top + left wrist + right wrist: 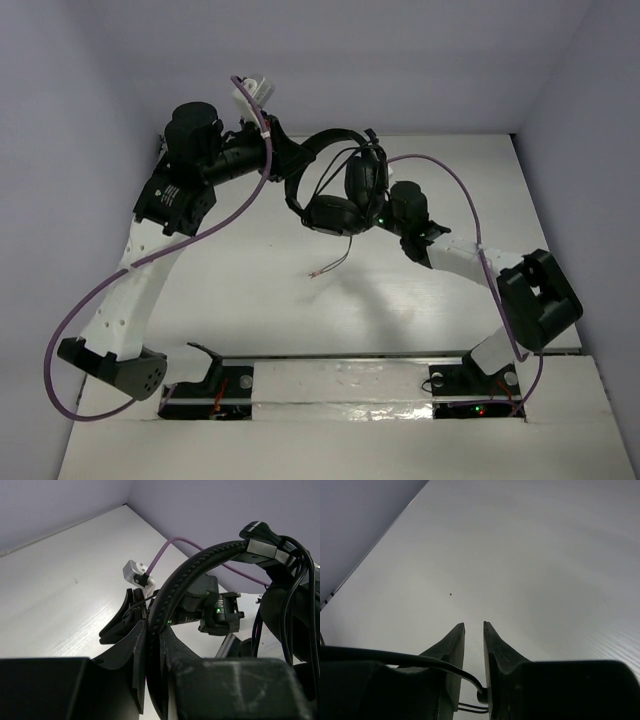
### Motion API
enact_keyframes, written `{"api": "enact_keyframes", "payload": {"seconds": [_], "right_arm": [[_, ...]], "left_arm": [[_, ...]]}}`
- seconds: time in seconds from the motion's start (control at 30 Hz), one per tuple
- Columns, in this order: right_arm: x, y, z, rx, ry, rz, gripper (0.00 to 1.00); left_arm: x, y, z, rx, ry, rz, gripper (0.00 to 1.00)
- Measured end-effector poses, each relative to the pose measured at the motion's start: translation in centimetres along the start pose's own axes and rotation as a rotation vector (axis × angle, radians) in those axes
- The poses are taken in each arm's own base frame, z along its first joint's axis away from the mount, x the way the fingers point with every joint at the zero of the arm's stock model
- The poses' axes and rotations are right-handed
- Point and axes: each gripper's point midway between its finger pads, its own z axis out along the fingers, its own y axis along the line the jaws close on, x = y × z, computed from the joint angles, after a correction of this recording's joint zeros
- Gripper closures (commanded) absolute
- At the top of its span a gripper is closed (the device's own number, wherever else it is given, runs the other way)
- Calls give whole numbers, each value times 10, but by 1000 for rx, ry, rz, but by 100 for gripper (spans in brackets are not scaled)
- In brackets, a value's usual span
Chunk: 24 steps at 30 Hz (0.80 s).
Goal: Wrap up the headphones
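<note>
Top external view: headphones point(335, 213) held above the table point(250, 300) at far centre, earcups point(365, 178) hanging. Their headband point(200, 562) is clamped tight in the left gripper point(154, 630). Just right of the earcups is the right gripper point(474, 626), jaws parted by a narrow gap. The thin cord point(420, 658) runs into that gap near the finger bases; pinched or loose, cannot tell.

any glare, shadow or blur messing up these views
Top external: soft shadow on the table below the headphones, glare on the glossy near strip. Left wrist: the left gripper body is a dark, blurry mass; headband sharper. Right wrist: right gripper silhouetted dark against a bright, near-blank table.
</note>
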Motion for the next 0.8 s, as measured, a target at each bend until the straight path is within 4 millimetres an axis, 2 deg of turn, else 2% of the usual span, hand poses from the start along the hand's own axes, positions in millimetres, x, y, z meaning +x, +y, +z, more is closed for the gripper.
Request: {"api": "enact_keyframes", "payload": {"seconds": [0.1,0.17,0.2,0.23,0.27,0.43,0.5,0.63,0.8], "right_arm": [[6,2,9,-35,2,10,74],[10,4,12,-55,7,19,79],[11,5,13,-64,10,23,83],[12,6,14,-74,9,28,96],[12,8,15,-86,8,34,100],[13,14,14,-124,-13,77,100],[18,18,12,-125,-8,102,100],[32,26,4,-85,23,151,100],[42,57,-8,-67,56,161,100]], "left_arm": [[4,5,1,-25,20,-17,100],[6,10,3,-47,28,-30,100],[6,13,4,-59,27,-35,100],[5,15,5,-70,23,-40,100],[4,17,5,-80,19,-45,100],[-7,31,7,-170,-42,-81,100],[-9,45,8,-238,-82,-101,100],[-6,87,8,-418,-175,-153,100],[10,143,2,-656,-272,-213,100]]}}
